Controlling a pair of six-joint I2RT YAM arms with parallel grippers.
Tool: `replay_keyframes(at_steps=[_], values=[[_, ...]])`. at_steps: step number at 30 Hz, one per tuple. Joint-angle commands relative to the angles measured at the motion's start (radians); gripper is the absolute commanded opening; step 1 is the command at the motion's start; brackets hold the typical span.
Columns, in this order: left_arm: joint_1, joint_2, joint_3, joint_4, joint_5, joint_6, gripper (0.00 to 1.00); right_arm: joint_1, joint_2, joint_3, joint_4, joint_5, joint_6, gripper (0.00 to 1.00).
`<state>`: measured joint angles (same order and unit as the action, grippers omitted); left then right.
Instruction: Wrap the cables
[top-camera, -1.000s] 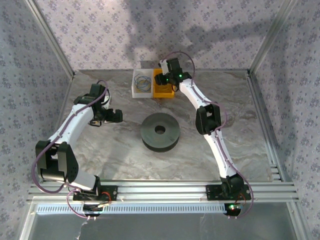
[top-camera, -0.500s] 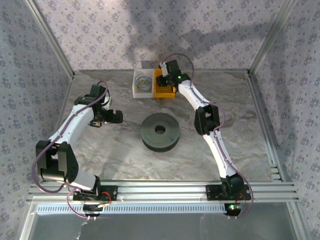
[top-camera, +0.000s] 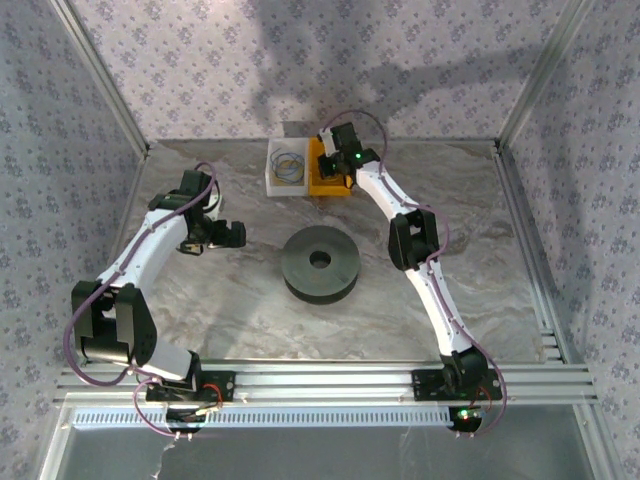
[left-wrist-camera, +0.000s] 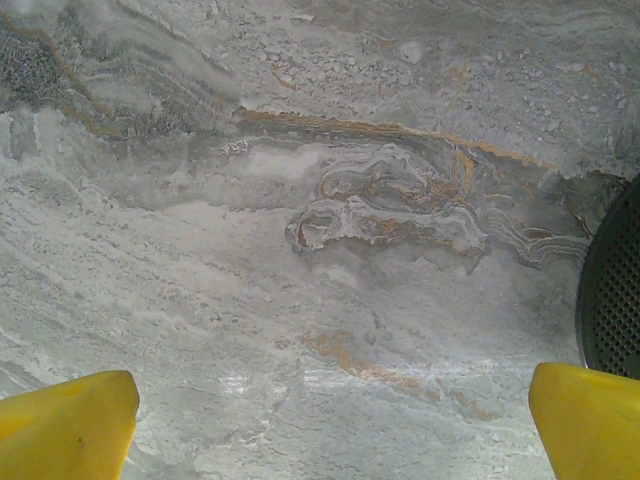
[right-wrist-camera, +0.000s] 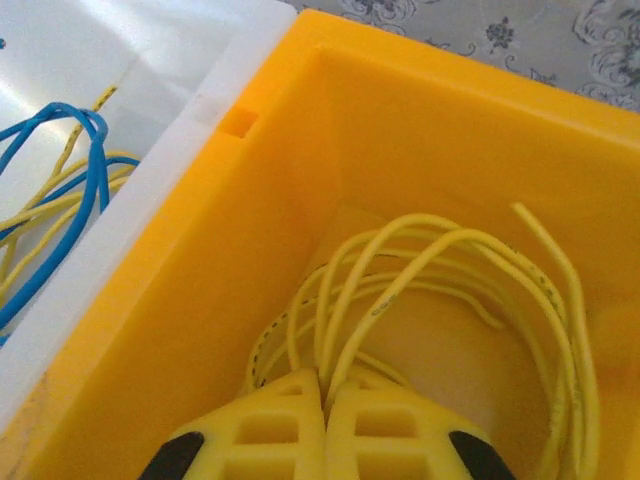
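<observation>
The cables (right-wrist-camera: 450, 260), thin yellow wire in loose loops, lie inside the yellow bin (right-wrist-camera: 200, 300) at the back of the table. My right gripper (right-wrist-camera: 325, 385) is down in that bin, its yellow fingers pressed together on strands of the wire. From above, the right gripper (top-camera: 333, 160) sits over the yellow bin (top-camera: 328, 186). The black spool (top-camera: 320, 262) lies flat at the table's middle. My left gripper (top-camera: 236, 235) hovers left of the spool, open, with bare marble between its fingertips (left-wrist-camera: 70, 425). The spool's edge (left-wrist-camera: 612, 290) shows at the right of the left wrist view.
A white bin (top-camera: 285, 167) with blue and yellow wire (right-wrist-camera: 60, 170) stands against the yellow bin's left side. Aluminium frame posts and patterned walls enclose the table. A rail (top-camera: 330, 382) runs along the near edge.
The right gripper has dropped slightly further into the yellow bin and closed on the wire. The left arm has stayed put.
</observation>
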<state>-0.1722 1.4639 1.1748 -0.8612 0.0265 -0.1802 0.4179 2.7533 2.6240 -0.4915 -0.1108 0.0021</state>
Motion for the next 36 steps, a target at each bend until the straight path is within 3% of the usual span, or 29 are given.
replay_keyframes(at_steps=[1,16,21,25,29,36], values=[[-0.004,-0.03,-0.004,-0.004,0.006,0.015,1.0,0.01,-0.107,-0.003,-0.014,0.016,-0.026,0.0],[-0.004,-0.045,-0.012,0.001,0.006,0.014,1.0,0.016,-0.298,-0.111,-0.018,0.004,-0.101,0.0],[-0.004,-0.053,-0.003,0.014,0.015,0.009,1.0,0.007,-0.392,-0.174,-0.057,-0.09,-0.092,0.0],[-0.012,-0.097,-0.011,0.129,0.115,0.035,1.0,-0.017,-0.514,-0.31,-0.035,-0.285,0.061,0.0],[-0.046,-0.159,-0.047,0.324,0.204,0.068,1.0,-0.025,-0.667,-0.533,0.104,-0.47,0.242,0.0],[-0.063,-0.153,-0.036,0.539,0.375,-0.005,0.98,-0.009,-0.86,-0.837,0.313,-0.597,0.463,0.0]])
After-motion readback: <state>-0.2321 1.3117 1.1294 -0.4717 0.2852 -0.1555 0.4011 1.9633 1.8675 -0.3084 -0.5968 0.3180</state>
